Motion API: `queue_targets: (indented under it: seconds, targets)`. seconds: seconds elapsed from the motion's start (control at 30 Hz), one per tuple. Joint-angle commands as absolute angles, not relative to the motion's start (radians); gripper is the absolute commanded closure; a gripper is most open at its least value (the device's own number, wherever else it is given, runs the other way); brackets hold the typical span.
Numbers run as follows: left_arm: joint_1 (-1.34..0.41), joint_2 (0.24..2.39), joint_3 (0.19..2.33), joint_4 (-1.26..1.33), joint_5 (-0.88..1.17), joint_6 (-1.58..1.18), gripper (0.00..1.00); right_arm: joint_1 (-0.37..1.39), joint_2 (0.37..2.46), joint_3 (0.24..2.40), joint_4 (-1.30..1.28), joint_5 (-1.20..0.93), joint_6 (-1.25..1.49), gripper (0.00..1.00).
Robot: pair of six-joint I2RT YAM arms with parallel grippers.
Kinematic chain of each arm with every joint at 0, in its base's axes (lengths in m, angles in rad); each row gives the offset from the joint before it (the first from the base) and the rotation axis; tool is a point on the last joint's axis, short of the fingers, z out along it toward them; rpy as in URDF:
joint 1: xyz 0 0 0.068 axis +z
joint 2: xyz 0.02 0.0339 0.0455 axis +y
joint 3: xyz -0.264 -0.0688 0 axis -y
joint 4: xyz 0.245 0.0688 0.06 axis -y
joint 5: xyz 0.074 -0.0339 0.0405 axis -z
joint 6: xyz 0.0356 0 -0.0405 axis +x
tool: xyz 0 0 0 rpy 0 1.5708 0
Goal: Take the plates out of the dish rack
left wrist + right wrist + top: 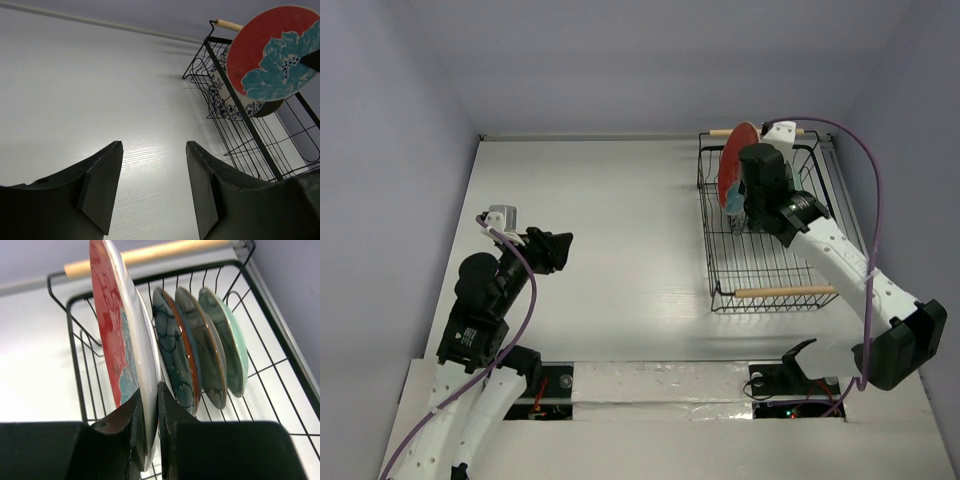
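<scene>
Right pincer [149, 397] is pinched almost closed on the rim of the red plate [111, 335], one finger on the painted face and the other on the pale back. It grips the edge nearest its own arm. That plate stands on edge, close to upright. Its red face, with a teal flower, is turned toward the left side of the table [620, 220], and its rim runs from far to near. From the left wrist it sits high, above the rim of the dish rack [255, 139] and close to the far wooden handle [229, 24]. Behind it in the rack stand a white plate with blue flowers [222, 95], a dark teal plate [175, 355], a brown plate [205, 355] and a mint plate [229, 347], all on edge in a row. Left pincer [154, 145] hangs over bare table, well apart from the rack, jaws spread wide with nothing between them.
</scene>
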State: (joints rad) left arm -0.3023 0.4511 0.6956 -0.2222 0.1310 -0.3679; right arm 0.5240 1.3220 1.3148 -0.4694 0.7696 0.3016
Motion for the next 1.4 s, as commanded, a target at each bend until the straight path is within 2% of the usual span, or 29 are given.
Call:
queue_targets:
  seconds: [0.0,0.17,0.3,0.6,0.77,1.03,1.37]
  targets:
    - [-0.308,0.451,0.693,-0.181,0.143,-0.360,0.50,0.518,1.247,1.430,-0.341,0.844,0.305,1.00]
    - [-0.308,0.451,0.693,-0.181,0.141,-0.360,0.50,0.528,1.171,1.477,-0.348,0.763,0.316,1.00]
    - [-0.308,0.446,0.696,-0.183,0.127,-0.359,0.51,0.564,1.150,1.489,-0.319,0.538,0.367,1.00]
    - [-0.308,0.416,0.699,-0.195,0.074,-0.367,0.51,0.733,1.389,1.557,-0.169,0.292,0.501,1.00]
    - [-0.308,0.385,0.704,-0.207,0.022,-0.370,0.52,0.811,1.569,1.623,-0.106,0.232,0.557,1.00]
    - [-0.308,0.382,0.703,-0.210,0.009,-0.374,0.52,0.834,1.814,1.646,0.003,0.108,0.647,1.00]
    - [-0.308,0.388,0.698,-0.204,0.025,-0.374,0.51,0.834,1.933,1.560,0.057,0.175,0.722,1.00]
